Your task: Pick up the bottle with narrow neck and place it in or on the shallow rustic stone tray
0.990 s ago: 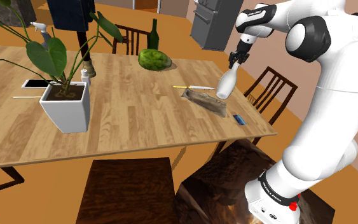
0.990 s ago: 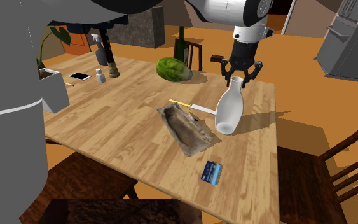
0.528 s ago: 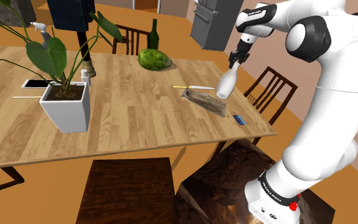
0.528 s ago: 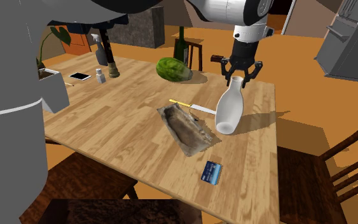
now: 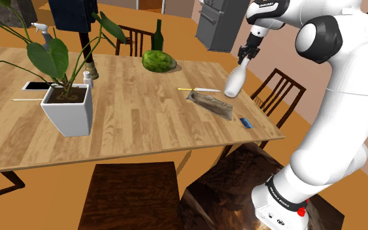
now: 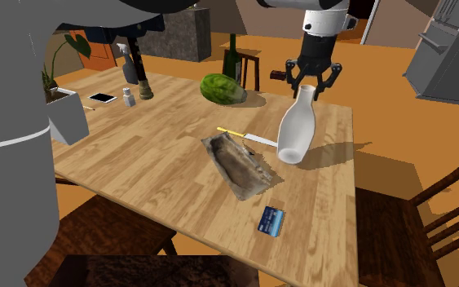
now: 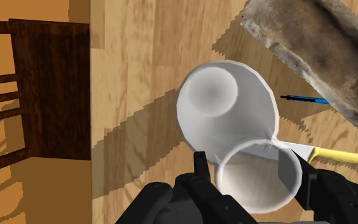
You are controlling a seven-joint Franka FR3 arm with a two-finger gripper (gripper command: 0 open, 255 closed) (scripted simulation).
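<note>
A white bottle [image 5: 233, 83] with a narrow neck hangs just above the wooden table, slightly tilted. My black gripper [image 5: 244, 57] is shut on its neck from above. In the second exterior view the bottle [image 6: 295, 134] casts a shadow on the table below the gripper [image 6: 305, 88]. The wrist view looks down the bottle [image 7: 225, 114], with the gripper [image 7: 252, 168] clasping its rim. The shallow brown-grey stone tray [image 5: 210, 104] lies on the table beside the bottle, toward the shoulder view's left. It shows too as the tray [image 6: 237, 163] and the tray [image 7: 323, 51].
A yellow-handled knife [image 6: 248, 137] lies between tray and bottle. A watermelon [image 5: 158, 61], a dark green bottle [image 5: 157, 36] and a potted plant [image 5: 68, 108] stand farther off. A blue card [image 5: 245, 122] lies near the table's edge [image 5: 267, 134], with a chair [image 5: 277, 91] beyond.
The gripper has risen a little with the bottle in it. The bottle now hangs off the table; the tray has not moved.
</note>
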